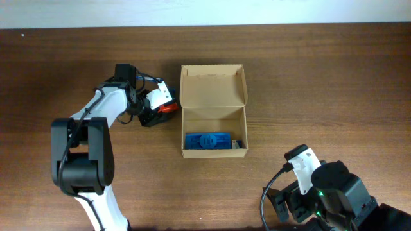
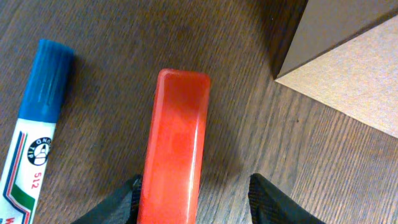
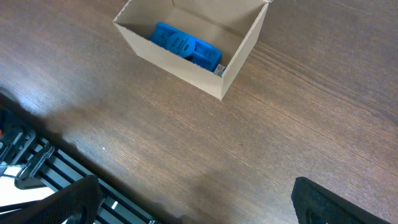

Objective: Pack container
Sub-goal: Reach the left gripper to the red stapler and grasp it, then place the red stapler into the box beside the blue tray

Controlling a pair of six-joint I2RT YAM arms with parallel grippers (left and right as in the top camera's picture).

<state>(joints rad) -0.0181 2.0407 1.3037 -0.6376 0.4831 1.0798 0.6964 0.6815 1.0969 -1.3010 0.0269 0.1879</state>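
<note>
Box [image 1: 214, 122], lid open, has open worktop [image 1: 321, 83] right of it; left of it, spread left hand [image 2: 196, 190] straddles red block [image 2: 177, 143]; right hand [image 3: 196, 202] spread.

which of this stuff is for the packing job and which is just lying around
Job: cardboard box; blue item inside it; red block at the left gripper; blue-capped marker, probably next.
Lying about: black slatted rack at the table edge.
</note>
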